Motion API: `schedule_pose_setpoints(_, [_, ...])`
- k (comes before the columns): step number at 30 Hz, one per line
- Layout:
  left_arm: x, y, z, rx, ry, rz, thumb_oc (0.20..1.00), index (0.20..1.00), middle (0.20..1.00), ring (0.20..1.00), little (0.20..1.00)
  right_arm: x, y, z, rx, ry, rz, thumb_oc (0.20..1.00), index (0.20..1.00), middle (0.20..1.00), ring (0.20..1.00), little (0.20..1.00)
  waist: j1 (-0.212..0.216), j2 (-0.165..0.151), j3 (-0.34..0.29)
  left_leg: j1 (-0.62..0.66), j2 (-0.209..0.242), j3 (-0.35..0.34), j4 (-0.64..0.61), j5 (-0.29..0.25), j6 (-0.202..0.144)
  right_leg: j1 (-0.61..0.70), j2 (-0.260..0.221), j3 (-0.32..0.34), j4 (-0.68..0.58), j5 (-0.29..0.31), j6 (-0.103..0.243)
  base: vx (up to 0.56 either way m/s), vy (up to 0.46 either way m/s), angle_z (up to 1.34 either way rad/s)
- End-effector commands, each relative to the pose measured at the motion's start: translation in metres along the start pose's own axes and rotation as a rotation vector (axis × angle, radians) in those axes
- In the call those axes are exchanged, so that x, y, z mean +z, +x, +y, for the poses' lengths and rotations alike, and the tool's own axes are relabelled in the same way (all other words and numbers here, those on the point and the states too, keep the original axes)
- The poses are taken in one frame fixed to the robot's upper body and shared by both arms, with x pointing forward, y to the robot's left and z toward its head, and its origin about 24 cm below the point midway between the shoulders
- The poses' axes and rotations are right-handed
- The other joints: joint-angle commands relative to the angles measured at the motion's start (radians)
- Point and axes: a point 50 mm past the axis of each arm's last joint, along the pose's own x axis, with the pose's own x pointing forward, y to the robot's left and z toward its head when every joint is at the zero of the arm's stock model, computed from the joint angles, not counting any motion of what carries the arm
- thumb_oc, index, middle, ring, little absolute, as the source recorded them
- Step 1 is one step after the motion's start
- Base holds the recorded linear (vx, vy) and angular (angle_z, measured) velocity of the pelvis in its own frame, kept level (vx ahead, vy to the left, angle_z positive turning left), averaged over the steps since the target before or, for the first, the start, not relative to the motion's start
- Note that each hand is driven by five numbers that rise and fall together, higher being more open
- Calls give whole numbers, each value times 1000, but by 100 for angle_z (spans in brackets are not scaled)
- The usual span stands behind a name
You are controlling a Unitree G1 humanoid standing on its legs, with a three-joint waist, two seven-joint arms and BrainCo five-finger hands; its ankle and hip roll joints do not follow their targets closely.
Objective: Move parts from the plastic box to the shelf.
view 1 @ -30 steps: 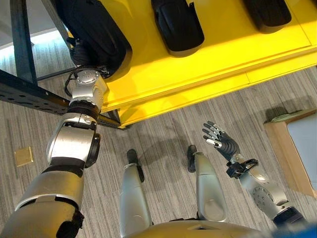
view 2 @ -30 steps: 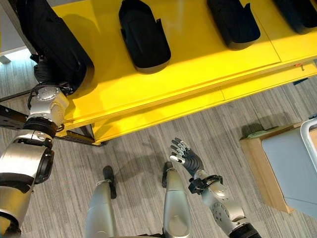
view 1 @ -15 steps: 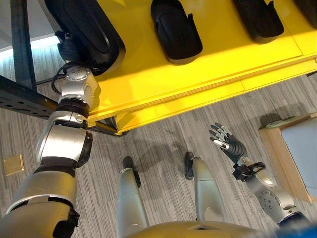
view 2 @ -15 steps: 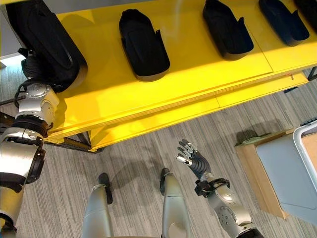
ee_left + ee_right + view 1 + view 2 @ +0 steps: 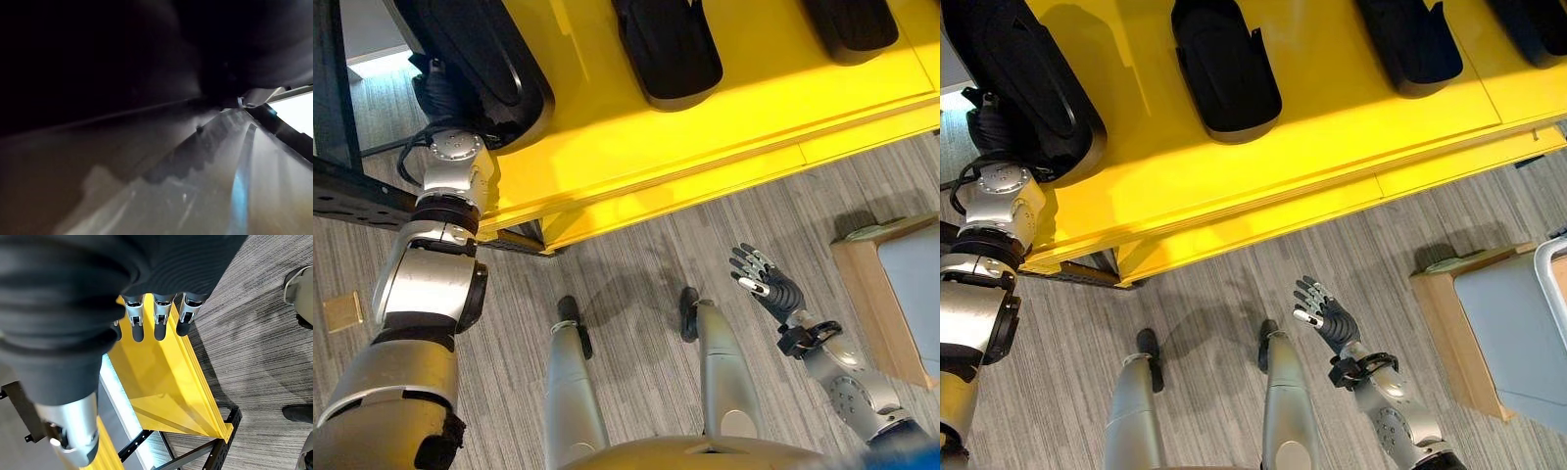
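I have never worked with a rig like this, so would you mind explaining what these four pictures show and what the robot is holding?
This is a two-armed humanoid robot seen through its own cameras. Two pictures come from a stereo camera on its head, looking down; the other two come from cameras on its wrists.

In the head views, a yellow shelf carries several black moulded parts. The left hand reaches up under the leftmost black part at the shelf's left end; its fingers are hidden there, so I cannot tell whether it grips. The left wrist view is mostly dark in its upper half, pressed close to that part.

The right hand hangs over the grey striped floor with fingers straight, holding nothing; its wrist view looks past those fingers towards the shelf. A wooden stand sits on the right.
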Motion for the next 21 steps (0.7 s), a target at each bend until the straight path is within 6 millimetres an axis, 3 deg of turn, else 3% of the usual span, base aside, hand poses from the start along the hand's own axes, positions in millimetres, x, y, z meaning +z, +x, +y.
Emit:
schedule_pose_setpoints(1, [4, 3, 12, 27, -47, -19, 200, 200, 200, 200, 200, 17, -8, -2, 26, -16, -64, 1000, 1000, 1000, 1000, 1000, 4, 17, -25, -5, 35, -59, -10, -22, -8, 7, -41, 35, -63, 41, 46, 0, 0, 0])
schedule_pose_setpoints(9, [-3, 1, 12, 31, -61, 3, 200, 200, 200, 200, 200, 16, -8, -2, 28, -9, -60, 1000, 1000, 1000, 1000, 1000, 5, 13, -27, -24, 34, -60, 2, -26, -7, -14, -41, 39, -49, 37, 44, 0, 0, 0])
schedule_pose_setpoints(10, [-2, 3, 14, 36, -63, 1, 909, 909, 909, 909, 909, 17, -8, -2, 27, -10, -60, 1000, 1000, 1000, 1000, 1000, 6, 12, -27, -26, 32, -60, 4, -28, -6, -18, -42, 40, -48, 37, 44, 20, 26, -3])
schedule_pose_setpoints(11, [-1, 3, 15, 44, -74, 5, 1000, 1000, 1000, 1000, 1000, 17, -8, -3, 27, -12, -60, 1000, 1000, 1000, 1000, 1000, 6, 11, -27, -30, 32, -59, 8, -31, -5, -21, -43, 42, -46, 37, 45, 25, 27, -4])
schedule_pose_setpoints(21, [4, 7, 28, 75, -82, -9, 1000, 1000, 1000, 1000, 1000, 18, -15, -8, 16, -33, -54, 1000, 1000, 1000, 1000, 1000, 6, 19, -61, -34, 35, -62, 14, -38, -8, -30, -40, 40, -32, 27, 40, 3, 2, 0])
